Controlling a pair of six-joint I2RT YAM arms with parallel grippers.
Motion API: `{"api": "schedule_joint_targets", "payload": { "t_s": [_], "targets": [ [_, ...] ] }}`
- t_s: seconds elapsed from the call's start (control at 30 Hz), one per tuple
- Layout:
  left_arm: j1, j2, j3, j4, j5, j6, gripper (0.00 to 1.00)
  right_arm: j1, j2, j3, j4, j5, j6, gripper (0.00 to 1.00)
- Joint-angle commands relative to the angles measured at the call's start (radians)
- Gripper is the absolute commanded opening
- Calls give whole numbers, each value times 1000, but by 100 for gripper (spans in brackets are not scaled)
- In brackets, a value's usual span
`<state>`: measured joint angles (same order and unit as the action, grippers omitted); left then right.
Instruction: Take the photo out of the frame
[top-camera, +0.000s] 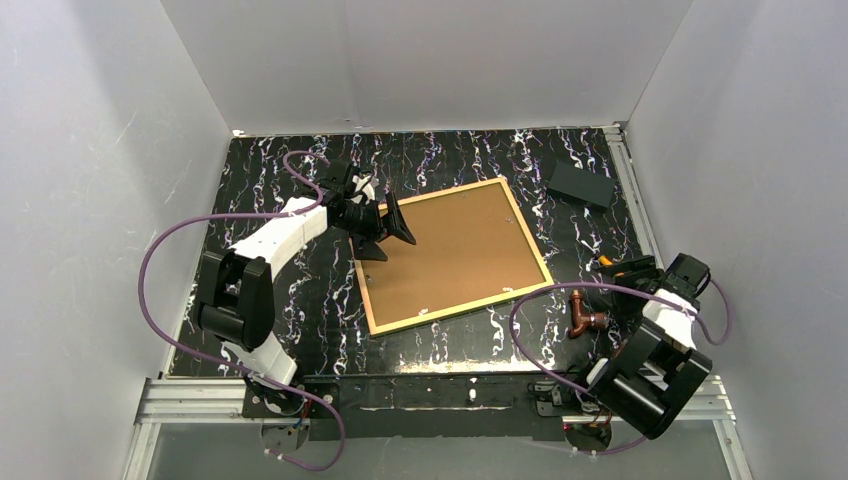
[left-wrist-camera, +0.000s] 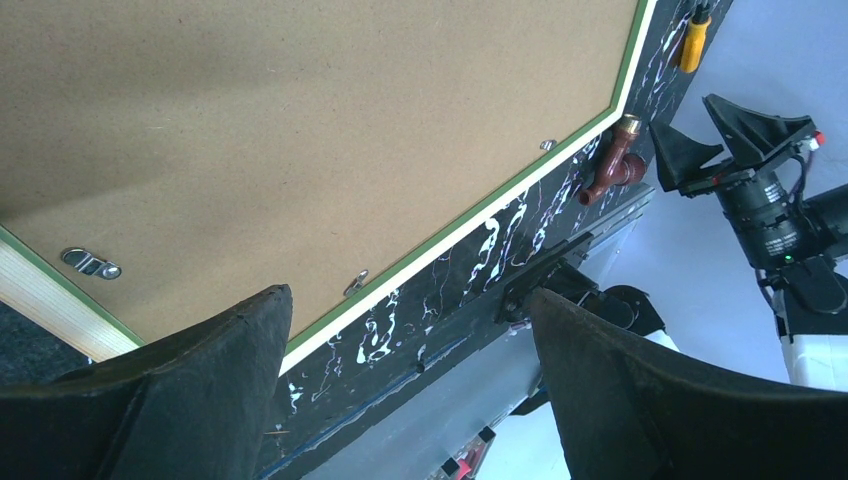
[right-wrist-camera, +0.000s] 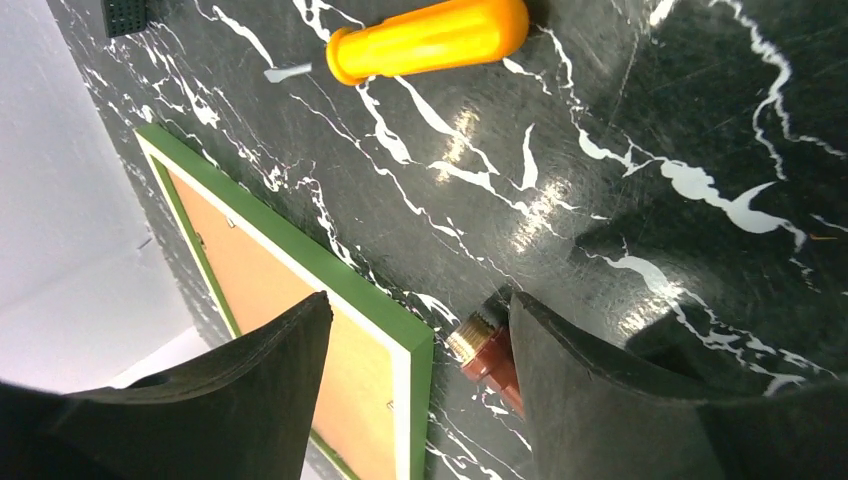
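The frame (top-camera: 462, 306) lies face down in the middle of the table, with only its thin green border showing. The brown backing panel (top-camera: 460, 250) fills it, held by small metal turn clips (left-wrist-camera: 90, 263). The photo is hidden under the backing. My left gripper (top-camera: 388, 238) is open and empty, hovering over the frame's left corner; in the left wrist view its fingers (left-wrist-camera: 410, 295) straddle the near green edge (left-wrist-camera: 480, 210). My right gripper (top-camera: 630, 270) is open and empty, right of the frame; in its own view (right-wrist-camera: 420, 300) the frame's corner (right-wrist-camera: 330, 275) lies between the fingers.
An orange-handled screwdriver (right-wrist-camera: 430, 38) and a brown pipe fitting (top-camera: 585, 318) lie by the right gripper. A dark block (top-camera: 580, 183) sits at the back right. White walls enclose the black marbled table (top-camera: 300, 290) on three sides.
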<state>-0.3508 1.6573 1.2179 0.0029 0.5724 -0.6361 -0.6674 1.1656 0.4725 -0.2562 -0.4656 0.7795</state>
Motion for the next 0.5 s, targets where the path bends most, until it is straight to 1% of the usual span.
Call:
{"api": "schedule_joint_targets", "payload": {
  "t_s": [0.0, 0.13, 0.27, 0.37, 0.43, 0.47],
  "targets": [
    [-1, -16, -18, -63, 21, 7, 89, 0, -60, 95, -127, 79, -158, 73],
    [-1, -16, -17, -64, 21, 8, 89, 33, -106, 123, -173, 141, -259, 72],
    [-1, -19, -20, -64, 16, 10, 89, 121, -156, 151, -205, 214, -302, 72],
    [-1, -19, -21, -65, 11, 14, 89, 251, -191, 188, -235, 300, -312, 72],
    [-1, -21, -22, -67, 3, 18, 89, 372, -210, 218, -251, 356, -332, 72],
    [-1, -23, -23, -68, -1, 19, 89, 454, -217, 233, -258, 396, -343, 72]
  ]
}}
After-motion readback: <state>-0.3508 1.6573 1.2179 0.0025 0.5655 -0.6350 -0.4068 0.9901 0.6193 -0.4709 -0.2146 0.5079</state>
